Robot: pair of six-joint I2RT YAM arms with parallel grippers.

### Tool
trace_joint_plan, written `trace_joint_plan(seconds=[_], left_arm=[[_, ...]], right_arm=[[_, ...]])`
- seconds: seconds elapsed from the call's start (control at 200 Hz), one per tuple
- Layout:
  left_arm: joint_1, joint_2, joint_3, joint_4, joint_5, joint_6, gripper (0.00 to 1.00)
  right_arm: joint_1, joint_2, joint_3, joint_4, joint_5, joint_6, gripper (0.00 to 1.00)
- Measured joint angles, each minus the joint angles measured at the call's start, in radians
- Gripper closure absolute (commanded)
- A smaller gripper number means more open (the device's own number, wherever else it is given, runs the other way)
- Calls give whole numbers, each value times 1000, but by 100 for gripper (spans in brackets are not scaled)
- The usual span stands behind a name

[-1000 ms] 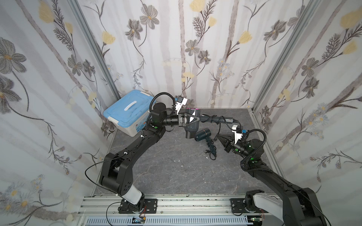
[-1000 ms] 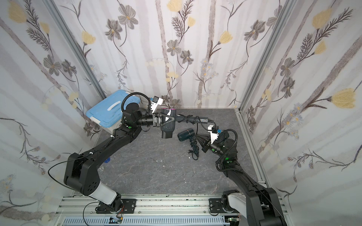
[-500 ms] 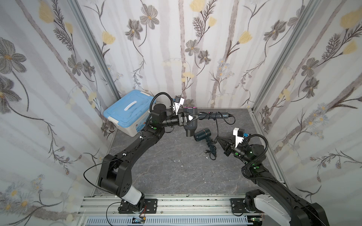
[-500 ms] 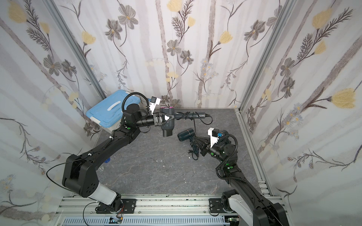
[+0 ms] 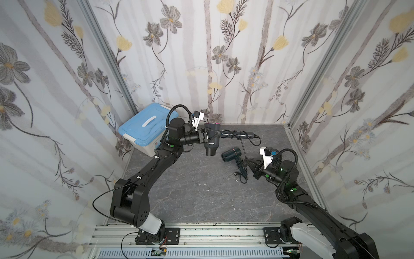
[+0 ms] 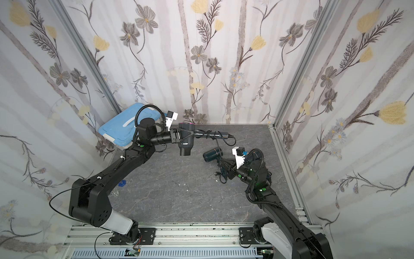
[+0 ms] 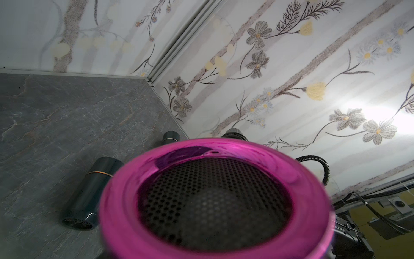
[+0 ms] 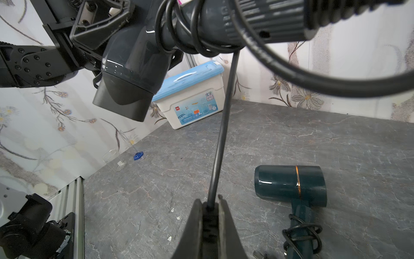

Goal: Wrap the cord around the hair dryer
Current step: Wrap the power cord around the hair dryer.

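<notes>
**A:** Where is the hair dryer lying right now?

**B:** It isn't lying anywhere. The left hand (image 5: pixel 209 136) is holding the hair dryer (image 5: pixel 211 150) in the air above the far part of the table (image 5: pixel 201 197), with its jaws clamping tight on the dark barrel. The nozzle is pointing down, and the handle is sticking out sideways toward the right wall.

**A:** What is the left wrist view showing?

**B:** Mostly the dryer's rear end. The magenta ring (image 7: pixel 224 145) and the mesh inside it are filling the lower part of that view.

**A:** And the cord?

**B:** The cord (image 5: pixel 242 146) is winding a few turns around the handle. A wide loop is swinging out past the handle's end, and one strand is running down to the right hand (image 5: pixel 247 160).

**A:** Is that hand gripping it?

**B:** Yes. In the right wrist view its fingers (image 8: pixel 195 224) are pinching almost fully closed on that strand, which is stretching straight up from them.

**A:** Is anything else lying nearby?

**B:** A second dryer (image 5: pixel 228 155), teal with a thin gold band, is lying on the table just beside the right hand, with its own cord bunching around its handle. The hand isn't touching it. A blue-lidded storage box (image 5: pixel 143 127) is sitting in the back left corner, behind the left arm.
</notes>
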Motion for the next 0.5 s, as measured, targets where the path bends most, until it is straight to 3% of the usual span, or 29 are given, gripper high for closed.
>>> trace_joint_plan(seconds=[0.225, 0.5], left_arm=[[11, 3, 12, -20, 9, -12, 100], [-104, 2, 59, -96, -152, 168, 100]], right_arm=[[3, -21, -3, -61, 6, 4, 100], [14, -16, 124, -192, -78, 68, 100]])
